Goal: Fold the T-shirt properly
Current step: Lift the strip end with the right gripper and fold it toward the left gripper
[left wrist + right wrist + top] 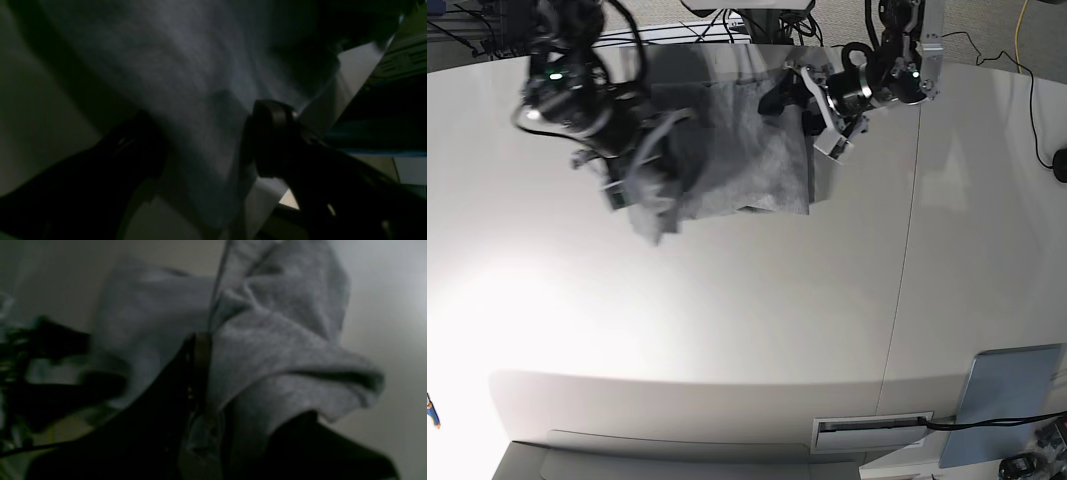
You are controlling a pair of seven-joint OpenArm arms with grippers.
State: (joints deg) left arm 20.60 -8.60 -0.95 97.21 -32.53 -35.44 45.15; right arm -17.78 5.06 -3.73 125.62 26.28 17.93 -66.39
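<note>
At the far edge of the white bench (747, 330) lies the T-shirt (747, 160) — soft, light, limp cloth that sags wherever it is lifted. The right tool (200, 380) is clamped on a bunched corner; the left tool (206, 140) stands partly open astride the opposite edge. Hems and shoulder seams likely give the firmest hold.

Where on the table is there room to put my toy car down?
The wide bare stretch of white table in front of the grey T-shirt is free, down to the near edge. The right side is free too, between the table seam and the grey pad. The far edge is crowded: both arms and the shirt.
</note>
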